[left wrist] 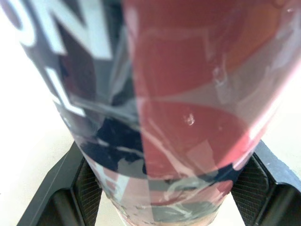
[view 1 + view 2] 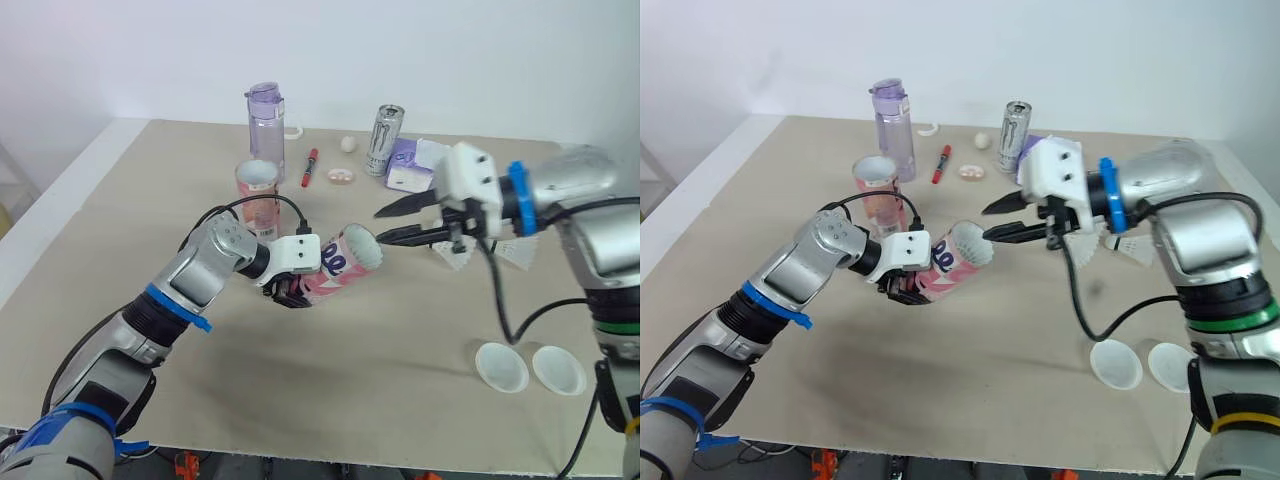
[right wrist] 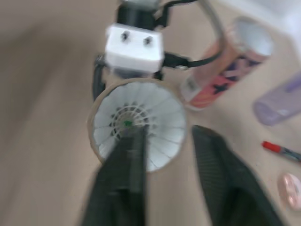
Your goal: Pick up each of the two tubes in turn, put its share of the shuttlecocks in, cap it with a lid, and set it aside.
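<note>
Gripping pink tube lettered "ON", left pincer clamped; right pincer parted, empty, at mouth; Monster can behind.

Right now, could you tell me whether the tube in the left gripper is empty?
Not empty: a shuttlecock sits inside the tube, its white feathers filling the mouth.

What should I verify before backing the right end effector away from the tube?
1. Pink tube clamped in left end effector: ok.
2. Shuttlecock seated inside the tube's mouth: ok.
3. Right end effector open: only slightly.
4. Its fingers clear of the shuttlecock: cannot tell.
5. Two lids lying free on the table: ok.
</note>
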You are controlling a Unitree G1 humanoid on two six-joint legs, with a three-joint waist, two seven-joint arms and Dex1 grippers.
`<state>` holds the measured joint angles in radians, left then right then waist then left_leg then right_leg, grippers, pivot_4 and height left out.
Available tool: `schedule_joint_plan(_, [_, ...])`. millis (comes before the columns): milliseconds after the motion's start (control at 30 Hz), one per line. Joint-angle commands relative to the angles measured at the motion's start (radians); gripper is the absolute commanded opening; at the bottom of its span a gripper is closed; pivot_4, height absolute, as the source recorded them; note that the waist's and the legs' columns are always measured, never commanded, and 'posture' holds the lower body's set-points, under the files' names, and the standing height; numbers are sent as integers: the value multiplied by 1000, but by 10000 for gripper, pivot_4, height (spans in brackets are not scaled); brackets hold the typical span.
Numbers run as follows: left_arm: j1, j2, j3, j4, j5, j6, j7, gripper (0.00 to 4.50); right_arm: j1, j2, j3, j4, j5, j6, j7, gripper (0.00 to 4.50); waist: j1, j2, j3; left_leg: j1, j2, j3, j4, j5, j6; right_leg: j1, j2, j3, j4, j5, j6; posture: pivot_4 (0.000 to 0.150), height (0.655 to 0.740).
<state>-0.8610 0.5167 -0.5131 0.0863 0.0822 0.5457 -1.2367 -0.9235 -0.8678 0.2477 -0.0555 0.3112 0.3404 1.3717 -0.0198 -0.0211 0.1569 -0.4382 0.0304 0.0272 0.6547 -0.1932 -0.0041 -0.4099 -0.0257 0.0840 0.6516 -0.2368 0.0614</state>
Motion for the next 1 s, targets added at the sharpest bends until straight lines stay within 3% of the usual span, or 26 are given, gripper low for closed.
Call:
schedule_joint_plan(33, [-13, -10, -9, -24, 0, 4, -8, 33135, -55, 30, 59, 34, -82, -76, 46, 1301, 1, 0, 0, 0, 0, 0, 0, 0, 0, 0, 0, 0, 0, 0, 1, 1500, 7400])
schedule_joint_plan(533, [-16, -19, -11, -17, 1, 9, 2, 33135, -216, 257, 332, 332, -439, -316, 110, 1301, -2, 0, 0, 1, 0, 0, 1, 0, 0, 0, 0, -1, 2, 0, 1, 1500, 7400])
schedule_joint_plan(1000, [-7, -22, -3, -12, 7, 12, 14, 33135, -241, 380, 348, 467, -490, -384, 162, 1301, -16, 0, 0, 15, 4, 0, 0, 4, -2, 3, 5, 0, 15, -4, -7, 1500, 7400])
